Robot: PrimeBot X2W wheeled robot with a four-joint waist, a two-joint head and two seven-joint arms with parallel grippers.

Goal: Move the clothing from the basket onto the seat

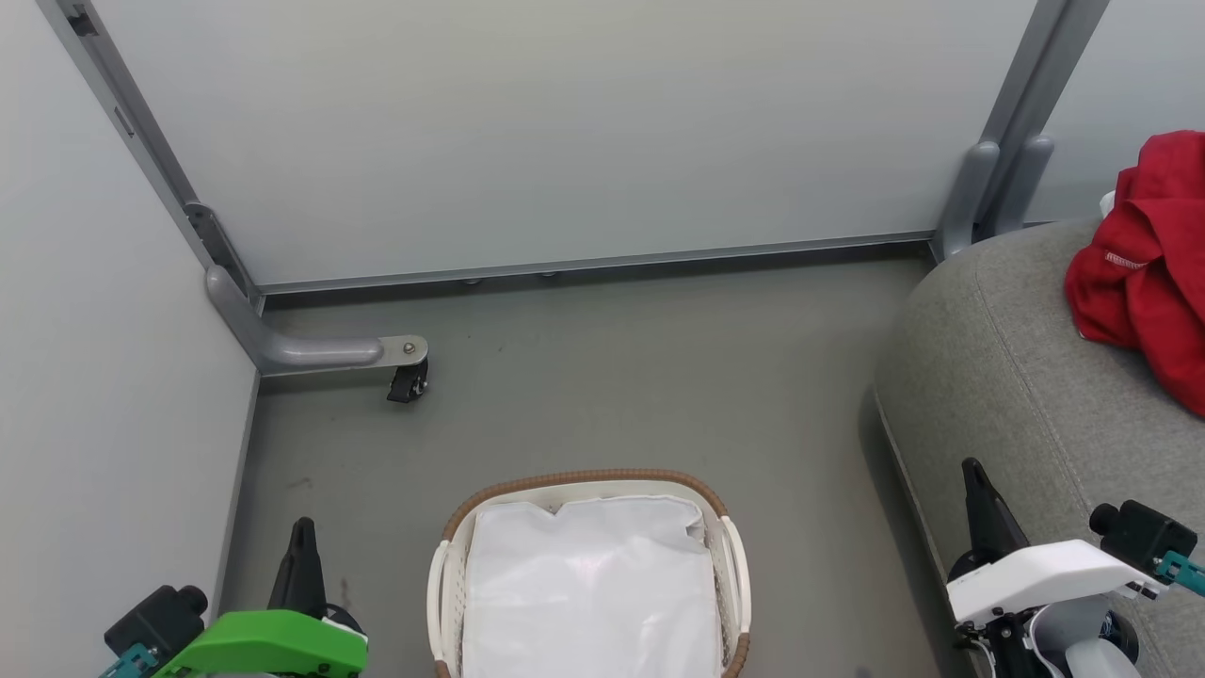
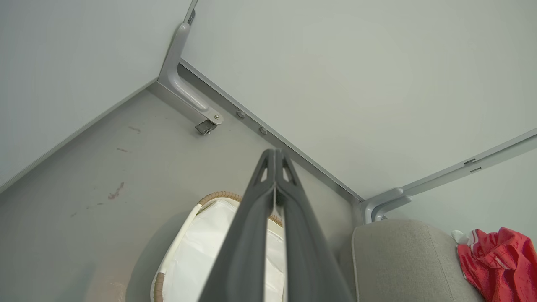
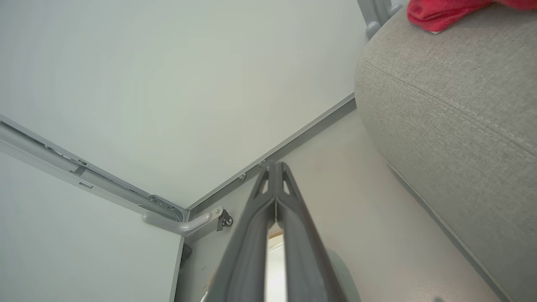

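1. Fingers of the left tool [image 1: 303, 539], long and dark on a green wrist, sit low at the left above the grey floor [image 1: 602, 377]. They are clenched together, gripping nothing.
2. A small oval white plastic basket [image 1: 584, 478] with slotted sides and a brown woven rim stands on the floor at bottom centre. A plain white liner sheet [image 1: 588, 584] lies inside, with no red fabric in the part that shows.
3. A large grey fabric-upholstered seat [image 1: 1007, 377] with a rounded corner fills the right side.
4. The right tool [image 1: 974, 476], on a white wrist, sits low against the seat's near edge, clenched and empty.
5. Bright red fabric clothing [image 1: 1153, 273] with white trim lies crumpled on the seat at far right, well apart from the basket. It looks light, soft and limp, and would likely sag and trail if lifted. A pinch on a raised fold should hold better than a flat edge.
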